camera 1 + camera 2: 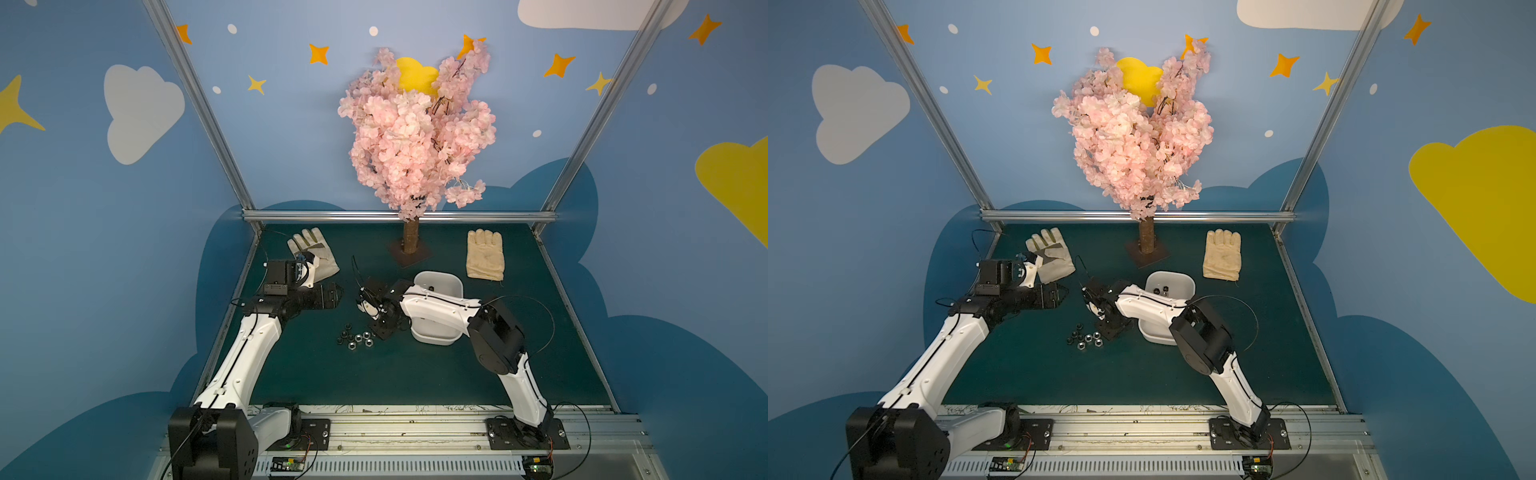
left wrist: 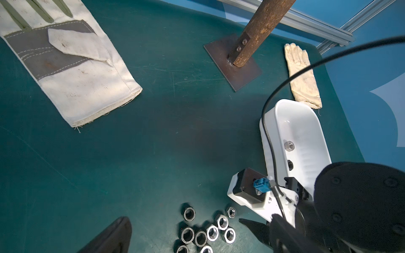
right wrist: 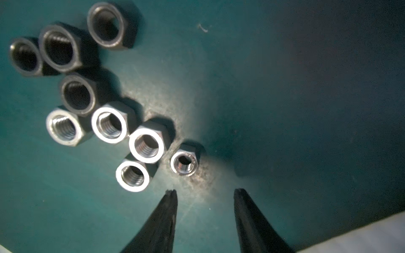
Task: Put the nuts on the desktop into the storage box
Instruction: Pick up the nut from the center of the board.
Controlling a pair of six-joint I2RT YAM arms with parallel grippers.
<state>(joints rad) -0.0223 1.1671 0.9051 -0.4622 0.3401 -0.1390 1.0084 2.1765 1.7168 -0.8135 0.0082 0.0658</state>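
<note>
The right hand (image 3: 205,192) is seen spread, with nothing between its fingers, low over the worktop (image 3: 285,109) at the edge of the nuts (image 1: 357,337). The nearest nut (image 3: 184,162), small and silver, lies flat with its hole upward. It is found just ahead of the fingertips and apart from them, nearer to one finger than to the middle of the gap. A short advance with a slight sideways correction is judged to be needed before it can be pinched. Its neighbours are set close beside it, so a nudge is to be feared.

The box (image 1: 439,275) lies to the robot's right of that hand and is largely covered by the right forearm. At least two nuts are made out inside it.

The left hand (image 1: 326,297) is held well apart, near a glove (image 1: 316,253). Both fingers show (image 2: 114,236), set wide apart, so it is open.
</note>
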